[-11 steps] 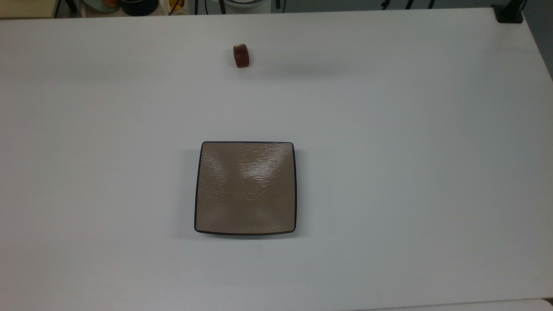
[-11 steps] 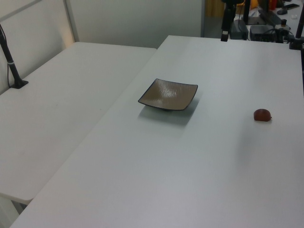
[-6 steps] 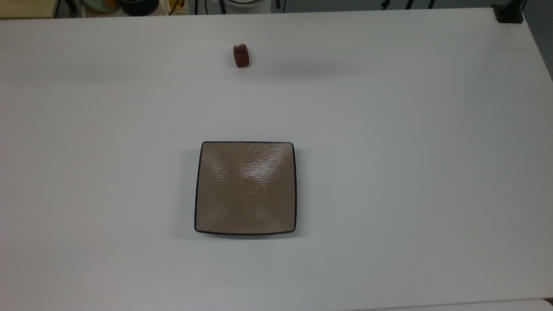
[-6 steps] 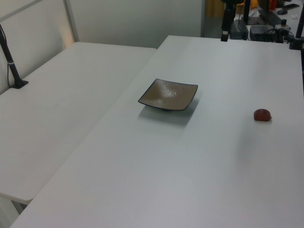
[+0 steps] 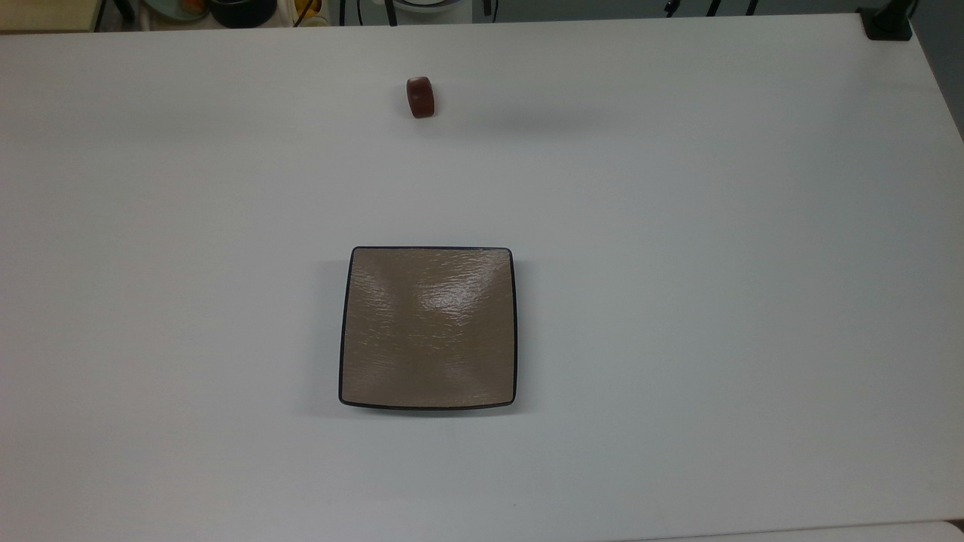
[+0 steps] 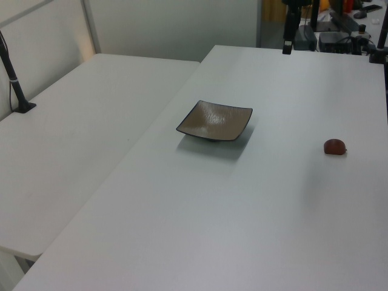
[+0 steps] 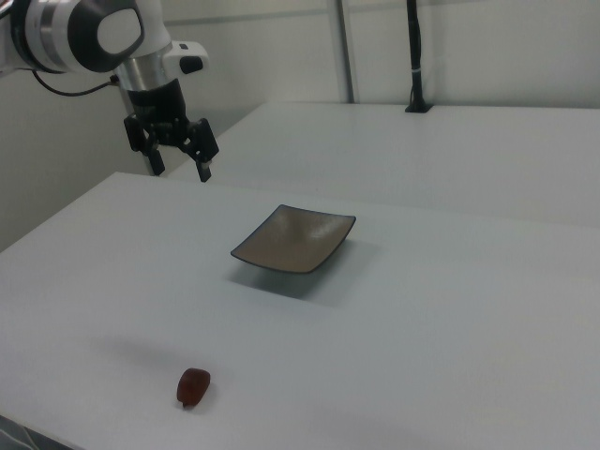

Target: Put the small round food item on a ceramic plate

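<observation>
We see the small round food item (image 5: 420,97) lying on the white counter (image 5: 678,226), near the far edge in the top view, well apart from the ceramic plate (image 5: 428,328). The plate sits mid-counter with bare room all around. In the right view, the pincer (image 7: 178,166) hangs high, fingers spread, holding nothing.

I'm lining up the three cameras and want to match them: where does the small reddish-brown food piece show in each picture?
Top view: the food piece lies near the top edge, slightly left of centre, above the plate.
Left view: it lies at the right side, right of the plate.
Right view: it lies low and left, below the plate.
Shared landmark: the square brown plate, bare in all three.
</observation>
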### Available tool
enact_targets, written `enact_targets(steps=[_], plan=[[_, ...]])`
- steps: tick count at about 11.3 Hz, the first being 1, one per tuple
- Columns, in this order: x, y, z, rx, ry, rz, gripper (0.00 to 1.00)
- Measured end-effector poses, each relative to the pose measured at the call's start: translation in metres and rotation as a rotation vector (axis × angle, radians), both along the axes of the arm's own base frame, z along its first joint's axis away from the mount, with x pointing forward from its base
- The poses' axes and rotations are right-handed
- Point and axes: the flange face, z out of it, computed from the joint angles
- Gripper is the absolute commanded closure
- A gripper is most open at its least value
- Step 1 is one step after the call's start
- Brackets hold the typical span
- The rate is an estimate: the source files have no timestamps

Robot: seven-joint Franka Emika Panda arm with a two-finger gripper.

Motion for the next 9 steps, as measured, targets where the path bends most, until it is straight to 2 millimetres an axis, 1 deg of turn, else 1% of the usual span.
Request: enact_targets(steps=[5,8,9], plan=[[-0.016,-0.003,-0.02,-0.012,0.083,0.005,0.0],[-0.03,-0.005,-0.03,-0.03,0.111,0.015,0.0],[-0.038,-0.004,-0.038,-0.038,0.131,0.023,0.0]])
